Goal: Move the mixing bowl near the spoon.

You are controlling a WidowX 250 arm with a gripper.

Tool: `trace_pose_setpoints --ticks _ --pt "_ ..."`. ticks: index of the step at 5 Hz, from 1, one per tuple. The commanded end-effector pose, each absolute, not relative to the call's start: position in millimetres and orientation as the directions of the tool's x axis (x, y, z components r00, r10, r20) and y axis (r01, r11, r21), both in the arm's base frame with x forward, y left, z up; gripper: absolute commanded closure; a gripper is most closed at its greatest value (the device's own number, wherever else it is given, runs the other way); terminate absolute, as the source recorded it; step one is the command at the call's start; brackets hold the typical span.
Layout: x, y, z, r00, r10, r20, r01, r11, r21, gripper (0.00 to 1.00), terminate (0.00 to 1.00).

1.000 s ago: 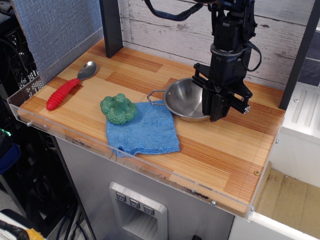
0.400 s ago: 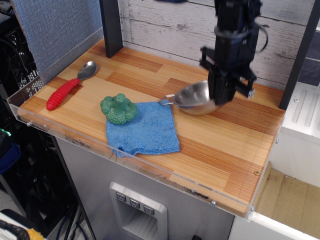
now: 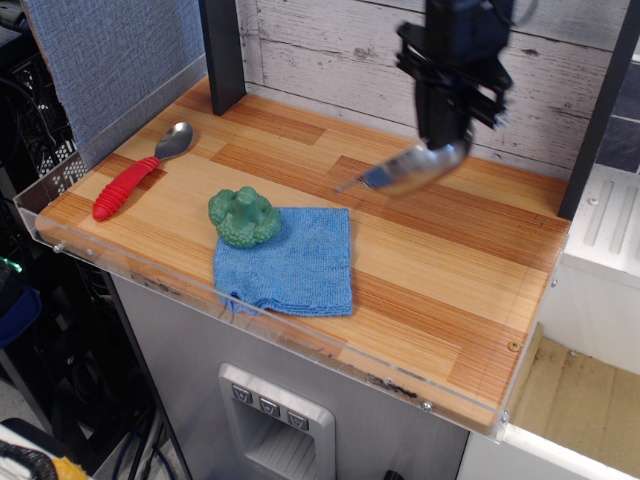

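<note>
My gripper (image 3: 443,140) is shut on the right rim of the shiny steel mixing bowl (image 3: 405,172) and holds it tilted in the air above the middle back of the wooden table (image 3: 430,260). The bowl is blurred by motion; one wire handle sticks out to its left. The spoon (image 3: 140,169), with a metal head and a ribbed red handle, lies at the far left of the table, well apart from the bowl.
A green broccoli toy (image 3: 243,216) sits on the left corner of a blue cloth (image 3: 290,262) near the front. A dark post (image 3: 222,50) stands at the back left. A clear plastic lip runs along the table's front edge.
The gripper has lifted the bowl off the table and raised it, tilting it. The cloth and broccoli shifted slightly as the bowl left.
</note>
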State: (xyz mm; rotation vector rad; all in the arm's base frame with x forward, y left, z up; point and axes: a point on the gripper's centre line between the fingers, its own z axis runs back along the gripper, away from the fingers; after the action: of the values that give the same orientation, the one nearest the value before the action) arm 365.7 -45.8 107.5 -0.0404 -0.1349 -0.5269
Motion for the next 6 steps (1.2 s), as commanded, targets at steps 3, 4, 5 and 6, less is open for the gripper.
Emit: trace_pose_setpoints --ticks 3,4,5,6 --pt "362.2 48.6 145.4 0.937 -0.304 0.170 0.301 0.953 0.040 1.00 0.00" --pt "360.4 66.4 139.8 0.949 -0.275 0.155 0.273 0.961 0.039 1.00 0.00" --pt "360.1 76.2 130.7 0.956 -0.260 0.136 0.256 0.966 0.041 1.00 0.00" --pt "364.8 87.9 120.4 0.963 -0.243 0.118 0.240 0.970 0.039 1.00 0.00"
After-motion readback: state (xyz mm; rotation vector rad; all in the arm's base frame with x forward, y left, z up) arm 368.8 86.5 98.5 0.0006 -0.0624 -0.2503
